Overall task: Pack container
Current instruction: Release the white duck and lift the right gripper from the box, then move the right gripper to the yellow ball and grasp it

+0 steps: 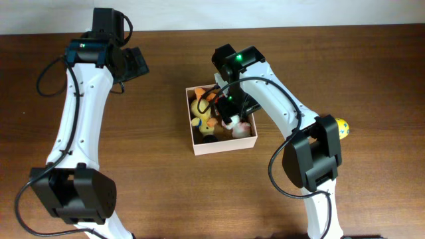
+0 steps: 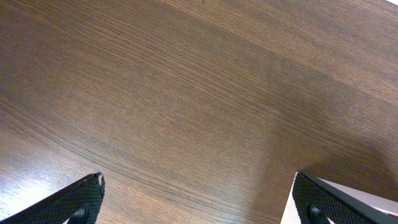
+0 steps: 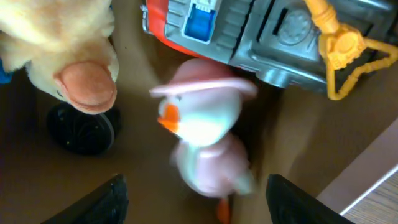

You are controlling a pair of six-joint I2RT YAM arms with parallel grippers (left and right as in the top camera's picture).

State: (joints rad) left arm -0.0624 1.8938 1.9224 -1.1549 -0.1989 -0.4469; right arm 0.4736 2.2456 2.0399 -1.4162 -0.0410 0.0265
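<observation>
The container (image 1: 199, 147) is a square cream-walled box with a tan inside, at the table's middle. It holds a yellow plush duck (image 1: 200, 106), a black wheel (image 1: 207, 130) and a white-and-pink duck toy (image 1: 234, 123). My right gripper (image 1: 230, 104) hovers open over the box. In the right wrist view its jaws (image 3: 196, 202) are wide apart above the blurred pink duck toy (image 3: 205, 134), beside the plush duck (image 3: 59, 43), the wheel (image 3: 81, 127) and a grey-and-orange toy machine (image 3: 261, 34). My left gripper (image 1: 133, 63) is open and empty (image 2: 196, 199) over bare wood.
A small yellow ball-like toy with blue spots (image 1: 342, 126) lies on the table to the right of the box, beside the right arm. The box's cream wall (image 3: 367, 180) shows at the lower right of the right wrist view.
</observation>
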